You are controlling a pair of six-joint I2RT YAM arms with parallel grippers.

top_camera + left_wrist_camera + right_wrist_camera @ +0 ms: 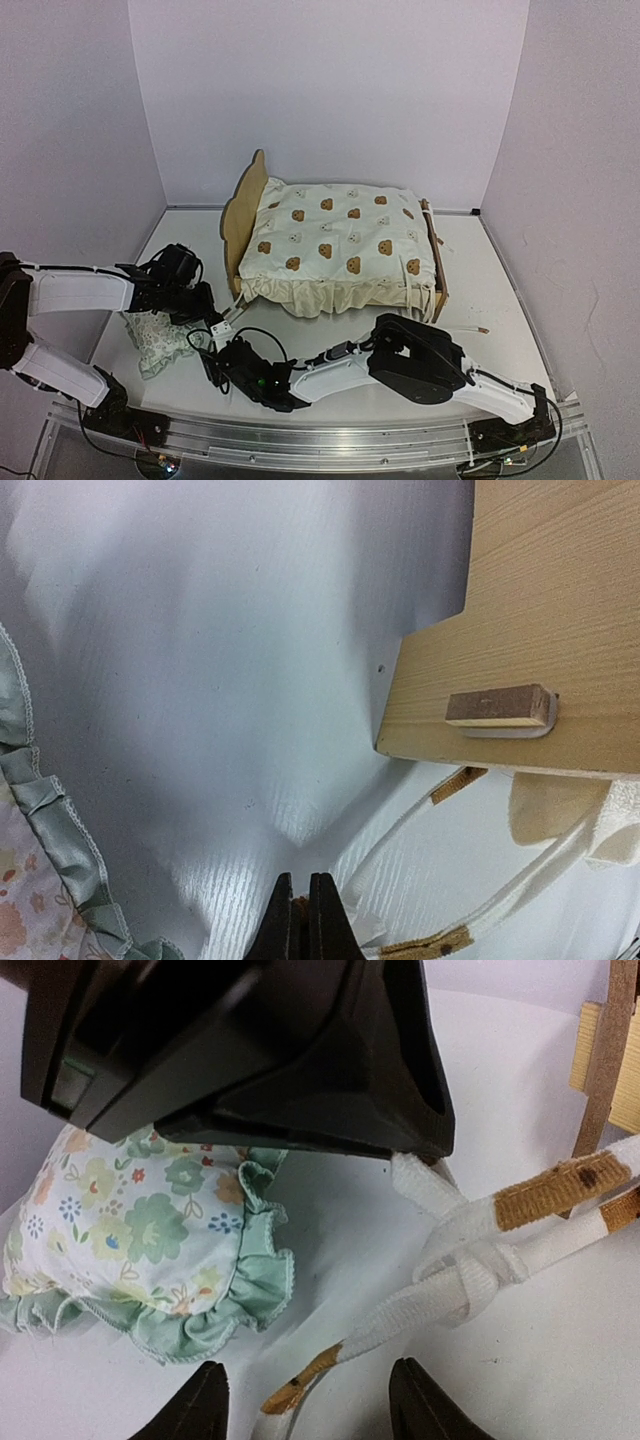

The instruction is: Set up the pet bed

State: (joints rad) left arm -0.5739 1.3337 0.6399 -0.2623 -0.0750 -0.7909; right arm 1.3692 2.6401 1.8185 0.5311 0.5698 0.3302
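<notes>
The pet bed (243, 215) stands mid-table, plywood headboard to the left, the cream bear-print cover (340, 240) lying on it. Its wood also shows in the left wrist view (520, 630) and the right wrist view (603, 1050). My left gripper (205, 305) (300, 882) is near the bed's front left corner, shut on a white tie's tan end. The knotted white ties (470, 1270) run from it toward the bed. My right gripper (222, 362) (308, 1365) is open just in front, with a tan-tipped tie end (300, 1390) lying between its fingers.
The floral ruffled pillow (158, 340) (140, 1230) lies on the table left of both grippers, its green frill in the left wrist view (40, 810). The left gripper's black body (260, 1050) hangs close above the right gripper. White walls enclose the table.
</notes>
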